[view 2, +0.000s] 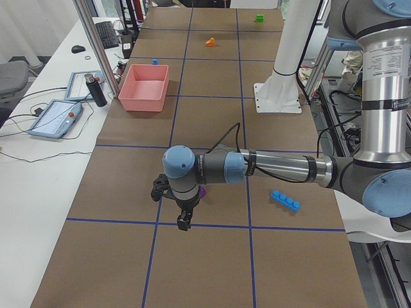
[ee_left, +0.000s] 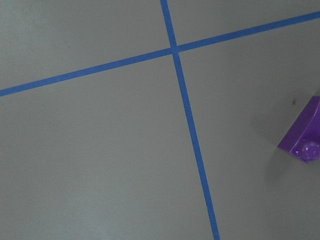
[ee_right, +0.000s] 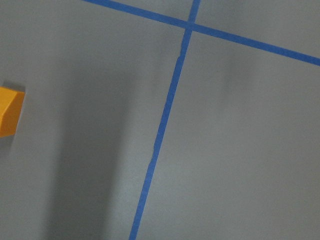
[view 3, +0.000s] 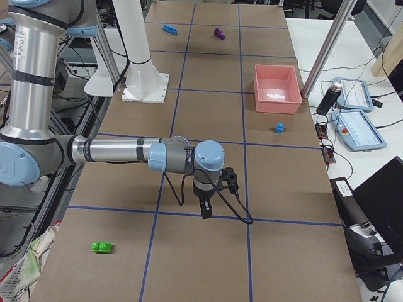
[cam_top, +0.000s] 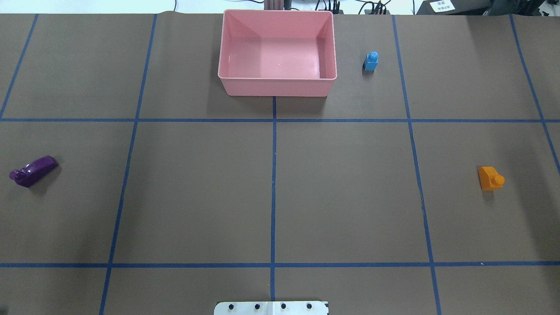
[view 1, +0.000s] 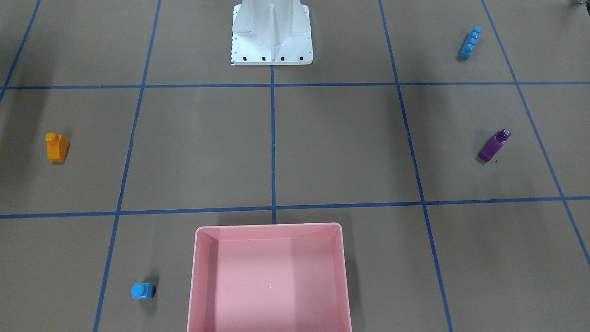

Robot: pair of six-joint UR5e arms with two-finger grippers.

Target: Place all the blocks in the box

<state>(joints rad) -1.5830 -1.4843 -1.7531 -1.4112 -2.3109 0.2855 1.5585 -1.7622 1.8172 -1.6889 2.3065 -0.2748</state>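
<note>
The pink box [cam_top: 275, 78] stands at the table's far middle and holds no brick. The tiny blue brick [cam_top: 371, 61] stands right of it. The orange brick [cam_top: 490, 178] lies far right and the purple brick [cam_top: 33, 170] far left. The long blue brick [view 1: 470, 42] lies near the robot's left. The green brick [view 3: 101, 247] lies far out at the right end. My left gripper [view 2: 183, 221] hangs just beside the purple brick [ee_left: 304, 135]. My right gripper [view 3: 204, 211] hangs over bare table, the orange brick [ee_right: 9, 117] at its view's edge. I cannot tell whether either is open.
The white robot base [view 1: 272, 34] stands at the table's near middle. Blue tape lines [cam_top: 274, 192] grid the brown table. Tablets and a dark bottle [view 2: 96, 90] sit on the side bench beyond the box.
</note>
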